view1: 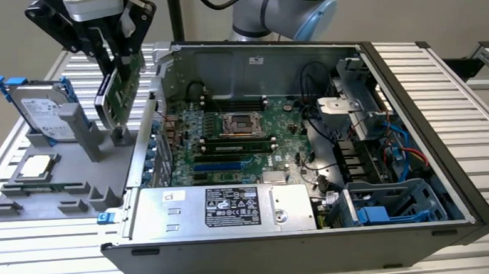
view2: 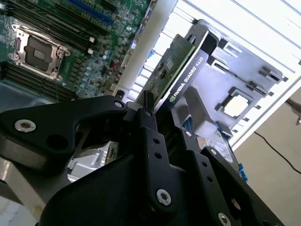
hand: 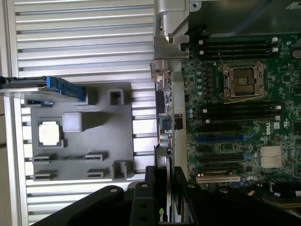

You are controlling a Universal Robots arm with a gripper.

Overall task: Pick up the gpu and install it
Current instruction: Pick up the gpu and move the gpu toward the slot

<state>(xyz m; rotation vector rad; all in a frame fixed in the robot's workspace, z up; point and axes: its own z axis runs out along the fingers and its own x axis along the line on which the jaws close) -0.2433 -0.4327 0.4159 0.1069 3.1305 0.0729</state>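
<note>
The gpu (view1: 114,98) is a thin green card with a grey metal end bracket (hand: 170,47). It hangs on edge over the grey holder tray (view1: 67,191), just outside the open computer case (view1: 411,122) at the exterior view's left. My gripper (view1: 116,56) is shut on the card's upper edge. Whether the card's lower end still touches the tray's slot post (view1: 121,137) I cannot tell. In the second wrist view a black finger (view2: 146,106) presses the gpu (view2: 181,70). In the first wrist view the gpu (hand: 164,127) runs edge-on beside the motherboard (hand: 230,117).
A silver hard drive in a blue frame (view1: 44,113) stands upright on the tray, and a square silver chip (view1: 34,167) lies flat near it. Inside the case are the motherboard (view1: 227,138) with its blue slots (view1: 221,166), a power supply (view1: 223,207), cables and drive cages.
</note>
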